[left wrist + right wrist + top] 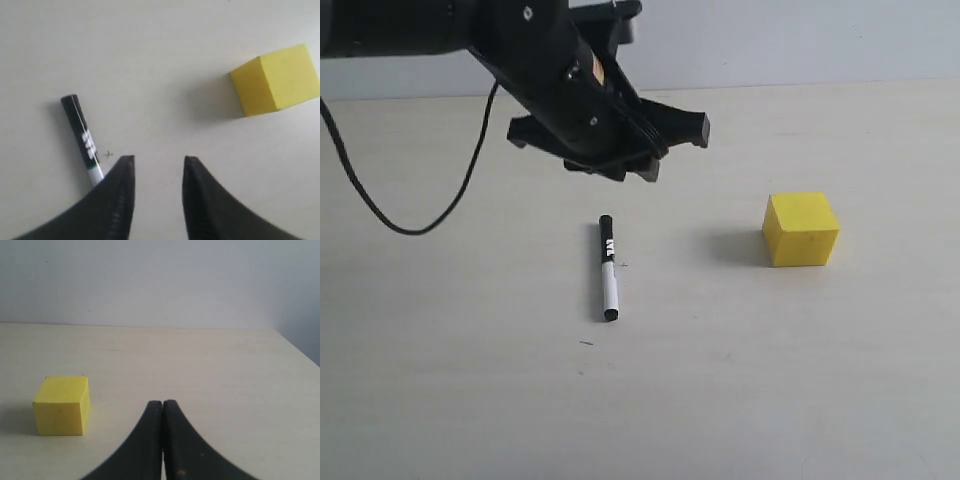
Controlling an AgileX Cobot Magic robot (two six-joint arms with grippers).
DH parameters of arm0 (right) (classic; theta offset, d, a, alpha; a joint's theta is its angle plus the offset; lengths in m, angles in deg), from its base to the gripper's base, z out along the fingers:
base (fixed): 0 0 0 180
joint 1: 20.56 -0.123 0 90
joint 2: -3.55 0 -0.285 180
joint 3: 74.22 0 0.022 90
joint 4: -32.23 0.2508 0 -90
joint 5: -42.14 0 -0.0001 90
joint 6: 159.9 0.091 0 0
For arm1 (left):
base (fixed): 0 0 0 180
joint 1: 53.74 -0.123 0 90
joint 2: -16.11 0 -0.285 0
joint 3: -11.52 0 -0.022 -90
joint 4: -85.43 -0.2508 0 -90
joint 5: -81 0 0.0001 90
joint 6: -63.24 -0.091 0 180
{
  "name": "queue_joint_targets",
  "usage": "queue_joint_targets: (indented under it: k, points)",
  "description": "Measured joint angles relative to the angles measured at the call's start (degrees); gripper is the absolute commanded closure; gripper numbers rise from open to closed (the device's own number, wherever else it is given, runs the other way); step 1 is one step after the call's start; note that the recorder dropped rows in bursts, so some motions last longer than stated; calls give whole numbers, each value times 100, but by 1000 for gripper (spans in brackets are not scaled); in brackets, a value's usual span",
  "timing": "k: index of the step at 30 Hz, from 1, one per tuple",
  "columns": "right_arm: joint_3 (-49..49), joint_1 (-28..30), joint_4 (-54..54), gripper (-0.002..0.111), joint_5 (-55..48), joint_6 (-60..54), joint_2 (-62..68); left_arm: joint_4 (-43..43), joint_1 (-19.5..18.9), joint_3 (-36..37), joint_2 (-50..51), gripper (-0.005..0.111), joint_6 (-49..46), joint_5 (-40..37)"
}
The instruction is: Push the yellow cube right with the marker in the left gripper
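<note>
The marker lies flat on the table, black half toward the back, white half toward the front; it also shows in the left wrist view as the marker, partly hidden behind one finger. My left gripper hovers above and behind it, open, with nothing between its fingers. The yellow cube stands on the table to the right of the marker, apart from it; the left wrist view has the cube ahead of the jaws. My right gripper is shut and empty, with the cube off to one side.
A black cable loops down from the left arm over the pale table at the left. A light wall rises behind the table's far edge.
</note>
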Motion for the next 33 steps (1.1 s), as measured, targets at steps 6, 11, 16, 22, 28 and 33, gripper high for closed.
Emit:
queue_joint_targets:
  k: [6,11,16,22,28,33]
  points:
    - [0,0,0,108,0,0,0,-977,0,164,-579,107,-274,66]
    - [0,0,0,108,0,0,0,-2019,-30,1061,-1325,107,654,1172]
    - [0,0,0,108,0,0,0,-2665,-219,2247,-2434,107,1039,2732]
    - [0,0,0,108,0,0,0,-2898,-619,3135,-3656,107,1075,2416]
    - [0,0,0,108,0,0,0,-2920,-672,3221,-4151,107,1075,1693]
    - [0,0,0,108,0,0,0,-2920,-672,3221,-4210,107,1075,1635]
